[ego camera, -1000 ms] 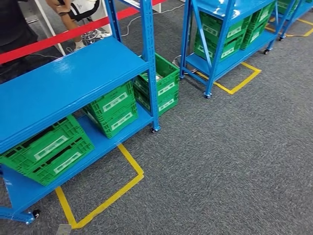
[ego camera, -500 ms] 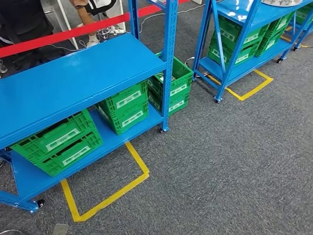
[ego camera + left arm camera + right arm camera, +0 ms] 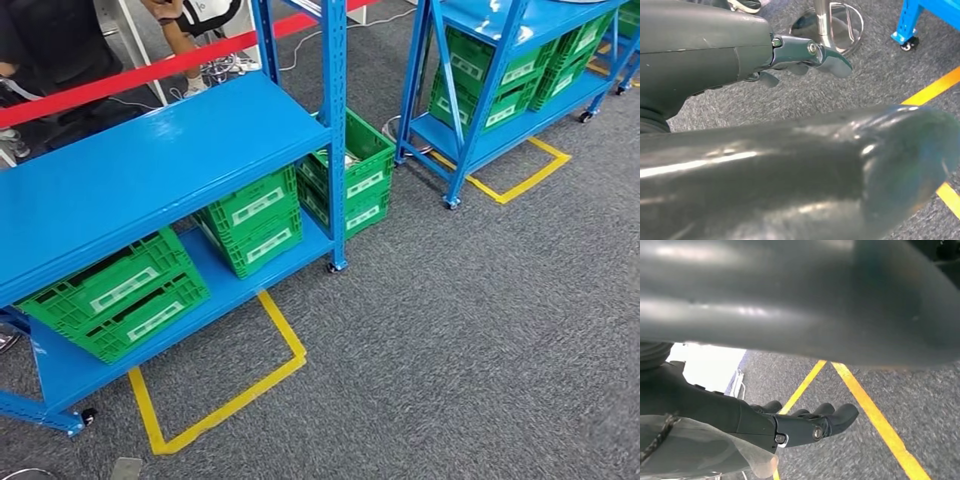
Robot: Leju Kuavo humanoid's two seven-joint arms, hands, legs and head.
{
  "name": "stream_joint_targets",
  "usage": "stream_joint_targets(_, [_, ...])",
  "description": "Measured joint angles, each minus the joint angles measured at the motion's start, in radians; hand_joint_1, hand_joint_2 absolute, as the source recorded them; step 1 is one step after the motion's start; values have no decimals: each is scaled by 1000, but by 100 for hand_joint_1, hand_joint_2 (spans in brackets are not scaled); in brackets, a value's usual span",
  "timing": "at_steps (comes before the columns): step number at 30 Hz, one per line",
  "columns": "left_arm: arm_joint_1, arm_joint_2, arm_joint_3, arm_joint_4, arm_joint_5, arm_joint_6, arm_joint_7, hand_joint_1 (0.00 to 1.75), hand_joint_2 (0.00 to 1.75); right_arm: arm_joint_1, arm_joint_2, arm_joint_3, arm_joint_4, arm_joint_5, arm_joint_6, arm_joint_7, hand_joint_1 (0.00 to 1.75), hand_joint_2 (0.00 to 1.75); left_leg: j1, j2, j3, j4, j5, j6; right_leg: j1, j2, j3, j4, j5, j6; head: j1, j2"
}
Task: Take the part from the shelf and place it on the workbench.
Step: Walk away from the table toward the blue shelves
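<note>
The near blue shelf [image 3: 151,160] has a bare middle board and green crates [image 3: 113,295] on its bottom board. I cannot make out the part on it. A second blue shelf [image 3: 490,130] stands further right, also with green crates. My left hand [image 3: 806,52] hangs over the grey carpet with its fingers stretched out and nothing in them. My right hand [image 3: 810,425] hangs over the carpet in the same way, fingers straight and empty. A clear film [image 3: 715,455] lies close to the right wrist camera, beside the hand.
Yellow floor tape [image 3: 226,400] marks the bay in front of the near shelf. Two stacked green crates stand on the floor between the shelves. A red barrier band [image 3: 151,70] and people [image 3: 53,40] are behind. A chrome stand base [image 3: 828,22] is near my left hand.
The whole head picture has shifted: both shelves now sit further right and a little lower in the frame. That is the camera moving, not the shelves.
</note>
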Motion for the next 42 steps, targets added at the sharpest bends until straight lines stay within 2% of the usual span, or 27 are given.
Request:
stream_joint_targets(1, [1, 0, 0, 0, 0, 0, 0, 0, 0, 0, 1, 0, 0, 0, 0, 0, 0, 0, 0, 0, -18, 31, 1, 1, 2, -1, 2, 0, -2, -1, 0, 0])
stream_joint_targets(2, [2, 0, 0, 0, -1, 0, 0, 0, 0, 1, 2, 0, 0, 0, 0, 0, 0, 0, -1, 0, -17, 21, 24, 5, 4, -1, 6, 0, -4, -2, 0, 0])
stream_joint_targets(5, [3, 1, 0, 0, -2, 0, 0, 0, 0, 0, 6, 2, 1, 0, 1, 0, 0, 0, -8, 2, 57, -159, 136, 29, 10, -1, 19, 1, -14, 1, 1, 0])
stream_joint_targets(7, [1, 1, 0, 0, -6, 0, -2, 0, 0, 0, 9, 3, 2, -3, 3, -2, 0, 0, -14, 3, 87, -234, 149, 41, 12, -2, 17, 2, -19, 8, 2, 0])
stream_joint_targets(10, [2, -4, 0, 0, -16, 5, -5, 0, 0, 1, 9, 3, 2, -15, 12, -2, 0, 0, -13, 2, 95, -258, 144, 45, 11, -5, 17, -1, -21, 23, 1, 0])
stream_joint_targets(11, [2, -7, -1, -1, -22, 9, -6, 0, 0, 2, 7, 3, 2, -21, 17, -1, 0, 0, -10, 1, 101, -265, 146, 48, 12, -3, 13, 11, -31, 28, 3, 0])
stream_joint_targets(13, [1, -16, -4, -1, -35, 19, -8, 0, 0, 6, 1, 2, 1, -34, 29, 0, 0, 0, -4, -1, 111, -276, 148, 53, 10, 3, -32, 99, -77, 36, 7, 0])
stream_joint_targets(15, [-2, -24, -8, 0, -45, 28, -11, 0, 0, 11, -5, -1, 0, -45, 39, 0, 0, 0, -5, -4, 113, -276, 145, 56, 7, 6, -109, 235, -127, 43, 10, 0])
stream_joint_targets(16, [-2, -27, -10, 0, -47, 30, -13, 0, 0, 14, -8, -2, 0, -48, 41, 0, 0, 0, -5, -7, 114, -276, 143, 57, 6, 7, -137, 274, -130, 45, 10, 0])
stream_joint_targets(17, [-2, -30, -12, 0, -49, 32, -14, 0, 0, 17, -11, -2, -2, -50, 42, 0, 0, 0, -6, -11, 117, -275, 141, 56, 6, 7, -144, 273, -111, 46, 10, 0])
stream_joint_targets(18, [-3, -32, -14, 0, -50, 32, -14, 0, 0, 21, -13, -2, -3, -50, 43, 1, 0, 0, -5, -16, 122, -275, 138, 54, 5, 8, -130, 229, -74, 46, 10, 0])
stream_joint_targets(19, [-3, -33, -15, 0, -50, 32, -14, 0, 0, 23, -15, -2, -5, -50, 43, 1, 0, 0, -5, -21, 127, -275, 134, 51, 4, 14, -101, 160, -29, 45, 10, 0])
stream_joint_targets(21, [-7, -33, -17, 0, -46, 31, -14, 0, 0, 26, -17, -2, -7, -50, 42, 1, 0, 0, -7, -32, 130, -271, 127, 41, 0, 46, -41, 39, 19, 40, 9, 0])
stream_joint_targets(23, [-9, -28, -17, 0, -37, 26, -14, 0, 0, 26, -17, -2, -8, -46, 39, -3, 0, 0, -6, -43, 125, -268, 125, 31, 1, 64, -19, 6, 16, 33, 8, 0])
stream_joint_targets(25, [-9, -21, -17, 0, -28, 17, -14, 0, 0, 24, -15, -1, -8, -38, 32, -3, 0, 0, -3, -54, 123, -265, 122, 21, 2, 47, -16, 3, 15, 21, 8, 0])
stream_joint_targets(26, [-9, -17, -17, 0, -24, 13, -14, 0, 0, 22, -13, -1, -8, -35, 27, -2, 0, 0, -3, -50, 118, -252, 113, 16, 1, 37, -13, 0, 14, 14, 6, 0])
stream_joint_targets(28, [-9, -9, -17, 0, -17, 8, -13, 0, 0, 20, -9, -1, -8, -30, 20, -1, 0, 0, -2, -25, 80, -170, 66, 6, -1, 14, -6, -4, 11, 2, 2, 0])
stream_joint_targets(30, [-9, -3, -17, 0, -13, 7, -12, 0, 0, 19, -9, -1, -8, -29, 15, -2, 0, 0, -1, -4, 12, -37, 10, 0, 1, -10, -1, -4, 5, -5, 0, 0])
stream_joint_targets(31, [-7, -1, -17, 0, -12, 7, -11, 0, 0, 19, -8, 0, -8, -29, 14, -3, 0, 0, 0, -1, -13, 10, 1, -1, 3, -21, 2, -4, 2, -7, 0, 0])
stream_joint_targets(32, [-5, 0, -17, 0, -11, 7, -10, 0, 0, 18, -8, 0, -8, -29, 13, -3, 0, 0, 0, 1, -21, 21, 12, 0, 4, -32, 6, -4, -2, -7, 0, 0])
stream_joint_targets(33, [-3, 0, -17, 0, -11, 7, -10, 0, 0, 17, -7, 0, -8, -28, 12, -2, 0, 0, -1, 4, -12, -5, 40, 3, 5, -43, 11, -4, -5, -7, 0, 0])
stream_joint_targets(34, [-1, 1, -17, 0, -11, 7, -10, 0, 0, 16, -5, 0, -8, -28, 12, -2, 0, 0, -2, 11, 15, -65, 82, 8, 7, -53, 18, -4, -10, -6, 0, 0])
stream_joint_targets(36, [-3, 3, -17, 0, -11, 7, -10, 0, 0, 14, -2, 0, -8, -28, 12, -2, 0, 0, -11, 49, 75, -192, 136, 23, 10, -71, 26, -4, -18, -2, 0, 0])
stream_joint_targets(38, [-6, 5, -17, 0, -12, 7, -10, 0, 0, 11, 0, 1, -8, -27, 11, -4, 0, 0, -21, 73, 98, -248, 143, 34, 14, -90, 30, -5, -24, 7, 0, 0])
stream_joint_targets(40, [-3, 7, -17, 0, -13, 8, -10, 0, 0, 8, 0, 3, -8, -27, 9, -2, 0, 0, -20, 57, 97, -258, 145, 40, 15, -106, 34, -7, -28, 16, 1, 0])
stream_joint_targets(41, [-1, 6, -17, 1, -13, 9, -10, 0, 0, 6, 0, 4, -8, -27, 8, -1, 0, 0, -17, 47, 99, -264, 149, 44, 14, -98, 33, -3, -35, 21, 3, 0])
stream_joint_targets(42, [-1, 6, -17, 1, -14, 10, -11, 0, 0, 6, 0, 5, -8, -27, 6, 0, 0, 0, -13, 37, 102, -271, 153, 49, 13, -78, 25, 17, -49, 26, 5, 0])
